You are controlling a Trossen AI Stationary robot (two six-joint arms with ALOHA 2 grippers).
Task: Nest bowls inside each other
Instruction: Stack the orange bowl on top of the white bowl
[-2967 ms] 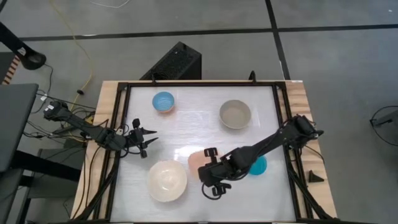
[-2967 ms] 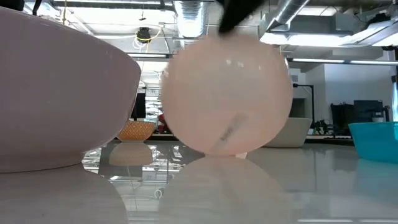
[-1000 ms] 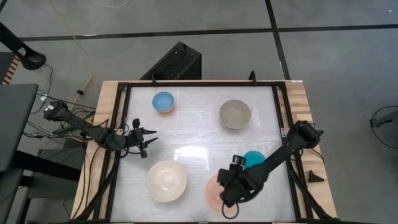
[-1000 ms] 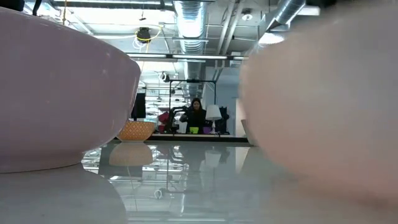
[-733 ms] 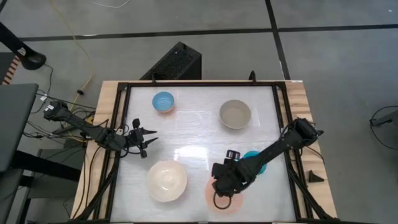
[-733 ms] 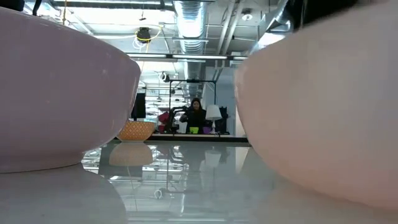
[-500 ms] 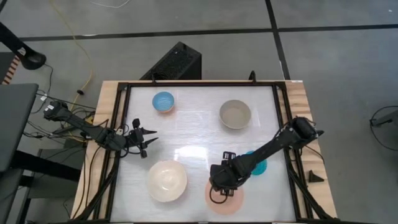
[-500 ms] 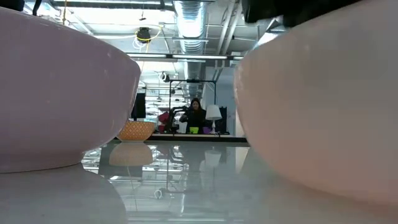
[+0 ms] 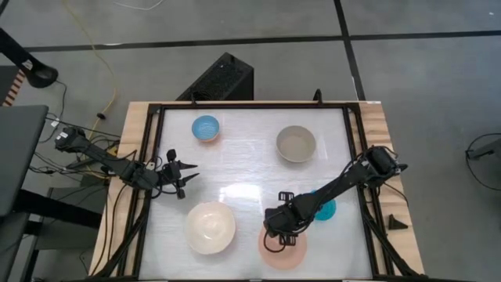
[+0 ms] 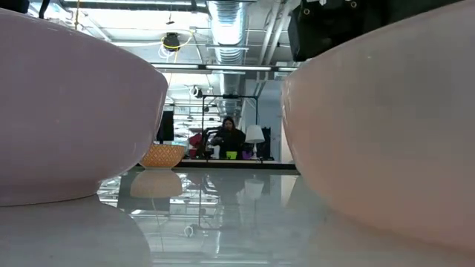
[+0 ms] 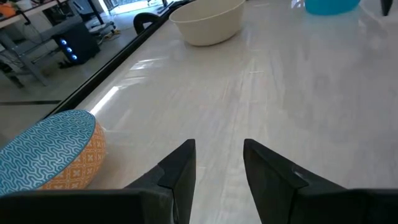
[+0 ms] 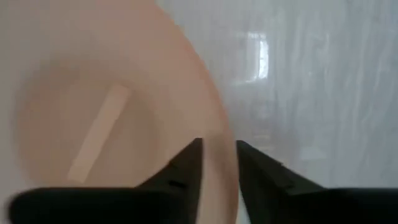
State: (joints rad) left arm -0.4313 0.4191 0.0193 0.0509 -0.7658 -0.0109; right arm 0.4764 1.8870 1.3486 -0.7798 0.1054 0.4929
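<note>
The salmon-pink bowl (image 9: 283,246) stands on its base near the table's front edge, right of the middle, and fills the right of the low view (image 10: 378,126). My right gripper (image 9: 274,233) is over its far-left rim, shut on it. The cream-white bowl (image 9: 210,227) stands to its left. The teal bowl (image 9: 324,209) shows partly under the right arm. The grey-beige bowl (image 9: 296,143) and the light blue bowl (image 9: 206,128) stand at the back. My left gripper (image 9: 188,168) waits open at the table's left side. My right gripper (image 12: 219,158) holds the salmon-pink bowl by its rim (image 12: 222,144) on the far-left side. One finger is inside the bowl and one outside. The fingers come from above, pointing steeply down. The bowl stands upright with its base on the table.
The black frame rail (image 9: 149,180) runs along the table's edges. There is bare white tabletop (image 9: 250,168) between the bowls in the middle. In the low view a person (image 10: 230,137) shows far back in the room.
My right gripper has carried the pink bowl from nearer the middle of the table toward the front edge and has set it down. The bowl now stands on the table near the front edge.
</note>
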